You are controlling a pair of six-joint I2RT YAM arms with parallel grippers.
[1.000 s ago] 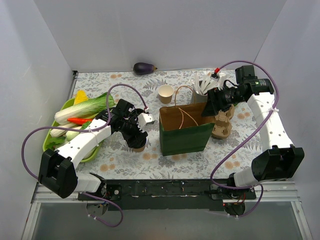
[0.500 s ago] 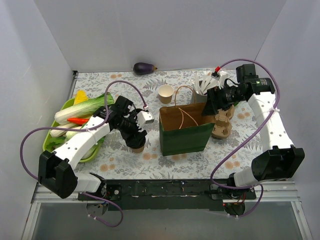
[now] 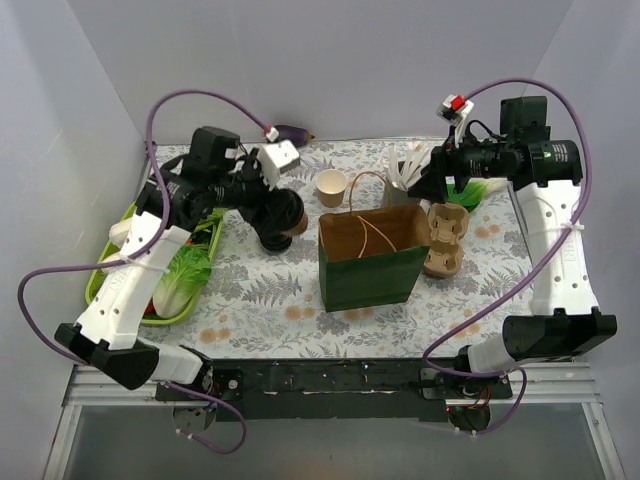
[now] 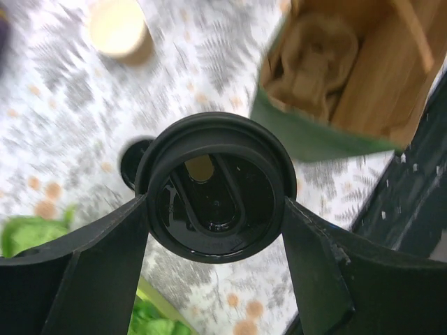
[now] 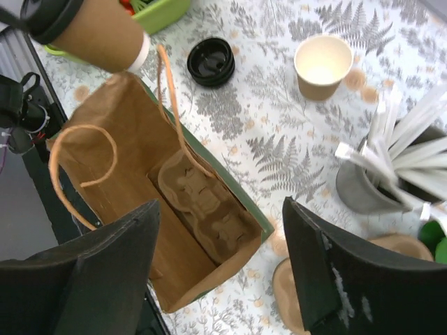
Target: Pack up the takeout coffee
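Note:
The takeout coffee (image 3: 292,218), a tan cup with a black lid (image 4: 215,183), hangs in the air left of the open green bag (image 3: 370,272). My left gripper (image 3: 272,215) is shut on it, a finger on each side of the lid in the left wrist view. In the right wrist view the coffee (image 5: 94,29) is tilted just beyond the bag's rim (image 5: 209,164). A cardboard cup carrier (image 5: 202,202) lies inside the bag. My right gripper (image 3: 432,188) hovers open over the bag's far right corner, holding nothing.
A lidless tan cup (image 3: 332,187) and a stack of black lids (image 5: 211,61) stand behind and left of the bag. A grey holder of white sticks (image 3: 405,178) and a second cup carrier (image 3: 445,240) are on the right. A green vegetable tray (image 3: 110,280) lies far left, and an eggplant (image 3: 290,135) by the back wall.
My left arm has lifted the coffee off the table, up and back beside the bag. My right arm has risen and pulled back from the carrier on the table.

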